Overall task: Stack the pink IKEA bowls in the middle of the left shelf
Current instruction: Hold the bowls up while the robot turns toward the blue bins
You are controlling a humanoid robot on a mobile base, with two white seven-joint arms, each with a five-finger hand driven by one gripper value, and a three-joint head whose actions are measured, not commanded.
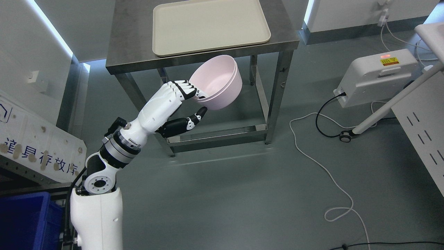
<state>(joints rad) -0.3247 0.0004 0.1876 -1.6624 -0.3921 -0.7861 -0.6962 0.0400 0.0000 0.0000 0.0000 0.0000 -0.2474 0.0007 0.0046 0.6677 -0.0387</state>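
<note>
- The pink bowls (218, 82) are two round, smooth, pale pink bowls, one nested inside the other, so two rims show close together at the right side.
- The stack is in the air, tilted, with the opening turned up and toward the left.
- It is held at the lower left rim by the left hand (189, 104), fingers over the rim and thumb under it.
- It hangs in front of the metal desk (131, 41), just below its front edge.
</note>
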